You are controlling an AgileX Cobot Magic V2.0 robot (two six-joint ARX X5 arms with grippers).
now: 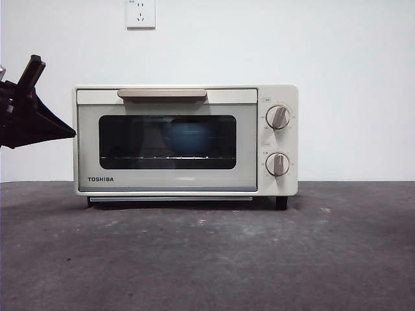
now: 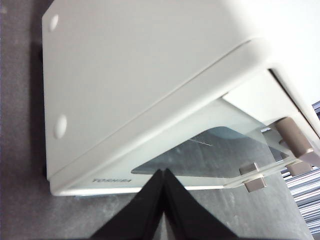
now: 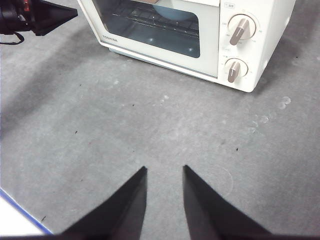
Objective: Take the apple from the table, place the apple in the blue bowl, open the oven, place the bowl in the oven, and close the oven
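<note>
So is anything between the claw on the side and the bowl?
Yes. The oven door is closed, and the blue bowl sits inside behind its glass. The left gripper is beside the oven, outside it, jaws shut.

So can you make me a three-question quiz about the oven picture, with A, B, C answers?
1. Where is the blue bowl?
A. on the table
B. inside the oven, on the rack
C. on top of the oven

2. How many knobs does the oven have?
A. one
B. two
C. four

3. Is the oven door open or shut?
A. shut
B. wide open
C. taken off

Answers: 1 B, the bowl shows through the dark glass. 2 B, one knob sits above the other. 3 A, the door stands flat against the front, its handle at the top; the left gripper is beside the oven.
</note>
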